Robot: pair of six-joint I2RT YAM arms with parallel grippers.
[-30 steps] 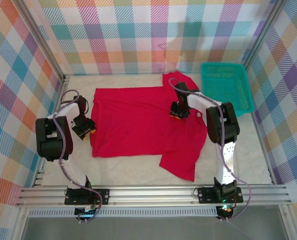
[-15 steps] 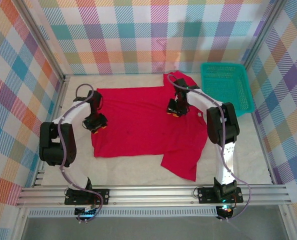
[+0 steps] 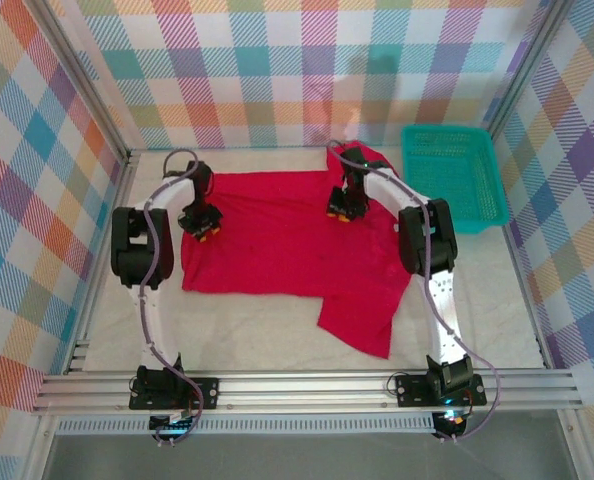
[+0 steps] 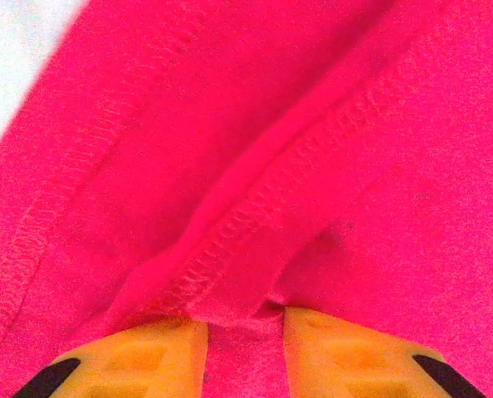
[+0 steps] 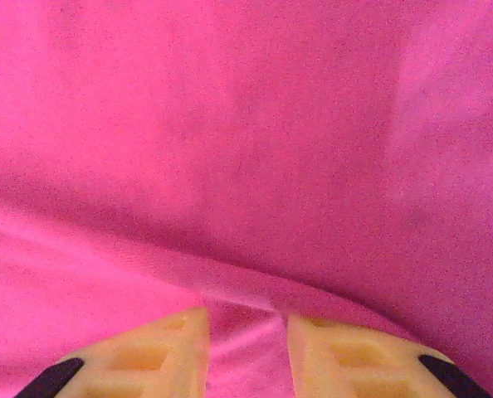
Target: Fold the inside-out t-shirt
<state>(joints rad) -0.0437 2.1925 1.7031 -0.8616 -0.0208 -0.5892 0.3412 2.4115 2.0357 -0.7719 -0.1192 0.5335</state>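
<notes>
Shirt: the t-shirt lies spread flat on the table. One sleeve is bunched at the far side near the basket, and the other points toward my bases.

Left claw: my left claw sits low on the cloth near the middle of its left edge. It is part open over a raised seam, and the stitched ridge runs down between my fingers.

Right claw: my right claw is down on the far part of the body, just this side of the bunched sleeve. It is part open over a soft fold of red cloth.

Why there: I judge that touching two spots on the body, well apart, lets me shift the cloth as one piece.

Shirt to claws: cloth lies under and between both pairs of fingers, and most of the shirt lies on my near side.

Watch: the fingers are part open, so a layer could slip out.
</notes>
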